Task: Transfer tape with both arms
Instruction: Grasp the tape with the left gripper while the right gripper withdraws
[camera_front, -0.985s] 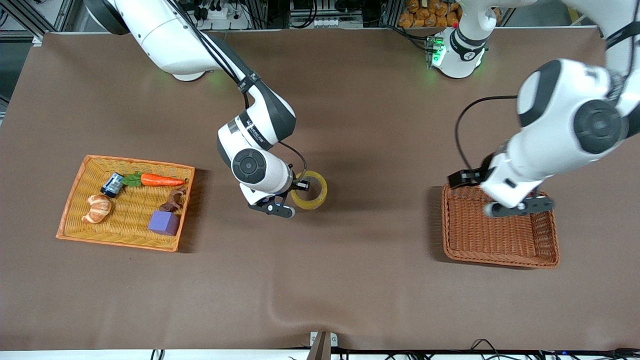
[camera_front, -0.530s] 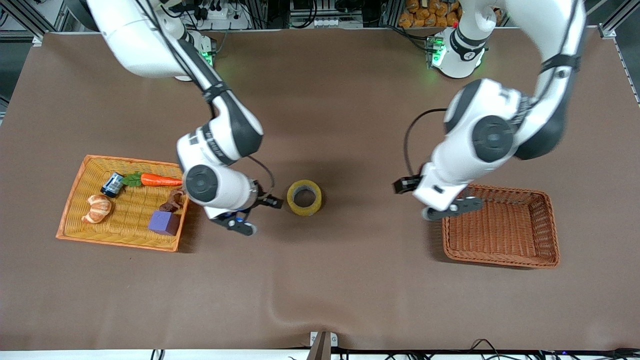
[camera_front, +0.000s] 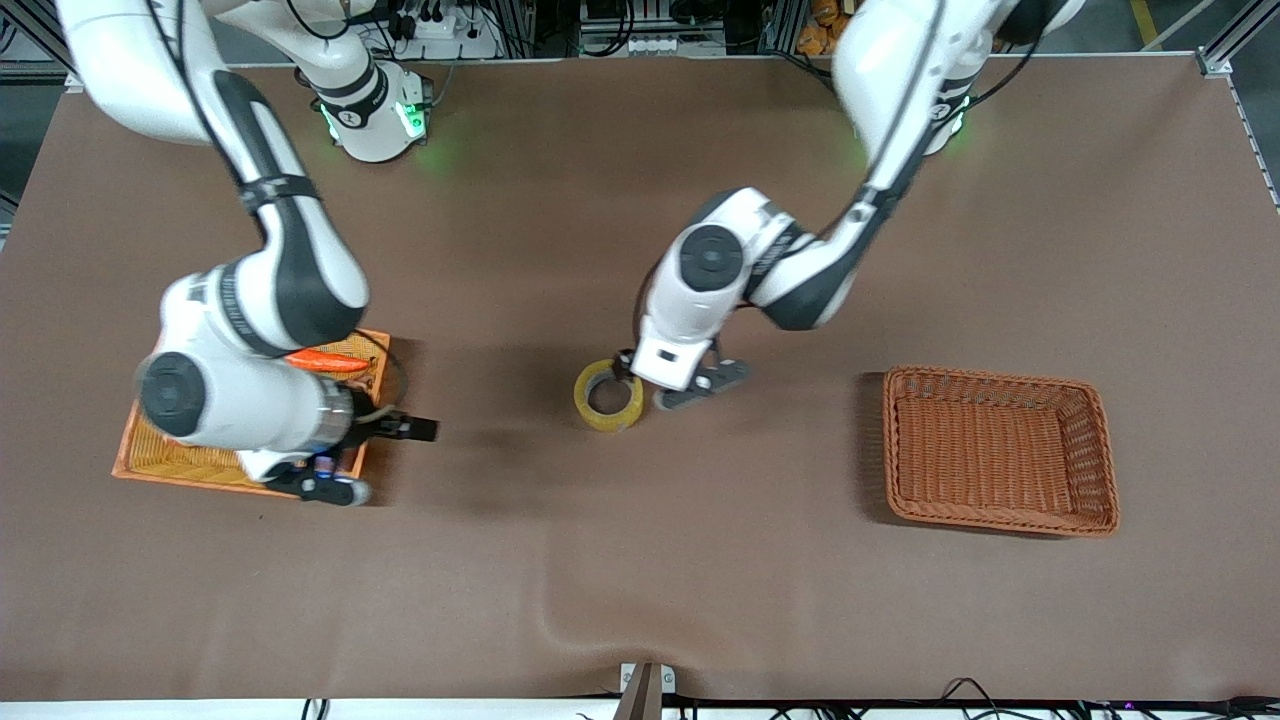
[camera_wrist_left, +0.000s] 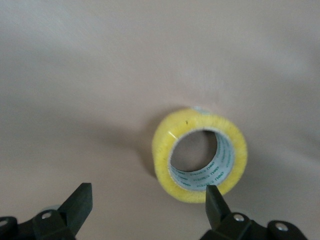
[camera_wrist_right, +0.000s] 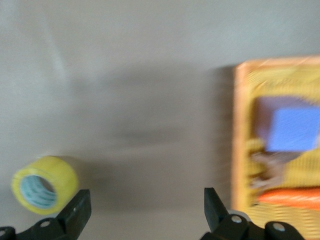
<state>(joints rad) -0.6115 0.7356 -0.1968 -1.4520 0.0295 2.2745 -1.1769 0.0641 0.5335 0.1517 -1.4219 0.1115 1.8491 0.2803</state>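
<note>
The yellowish tape roll (camera_front: 608, 396) lies flat on the brown table, near its middle. My left gripper (camera_front: 662, 388) hangs low just beside it, toward the left arm's end. In the left wrist view the tape (camera_wrist_left: 200, 152) sits close ahead of the open, empty left gripper (camera_wrist_left: 147, 202), and one fingertip (camera_wrist_left: 214, 197) overlaps its rim. My right gripper (camera_front: 372, 455) is open and empty over the table at the edge of the orange tray (camera_front: 140, 452). The right wrist view shows the open right gripper (camera_wrist_right: 145, 205), with the tape (camera_wrist_right: 45, 185) farther off.
The orange tray holds a carrot (camera_front: 325, 360) and, in the right wrist view, a purple cube (camera_wrist_right: 292, 129); my right arm covers most of it in the front view. A brown wicker basket (camera_front: 1000, 450) stands toward the left arm's end.
My right gripper has left the tape and moved back to the orange tray. My left arm has swung from the brown basket to the tape. The tape stays on the table.
</note>
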